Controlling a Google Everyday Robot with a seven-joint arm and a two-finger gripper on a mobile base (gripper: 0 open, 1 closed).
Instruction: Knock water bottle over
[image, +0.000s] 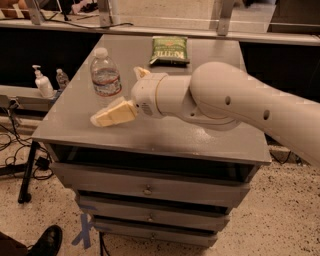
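Observation:
The water bottle (104, 76), clear ribbed plastic with a white cap and a narrow label band, stands upright on the left part of the grey cabinet top (165, 130). My gripper (111, 114), with cream-coloured fingers, reaches left from the thick white arm (235, 102). It sits low over the cabinet top, just right of the bottle, level with its lower part. The fingers are wide apart with nothing between them.
A green chip bag (170, 49) lies at the back of the cabinet top. A white pump dispenser (42, 83) and a small bottle (62, 78) stand on a lower shelf to the left. Drawers face front. A shoe (47, 241) shows at bottom left.

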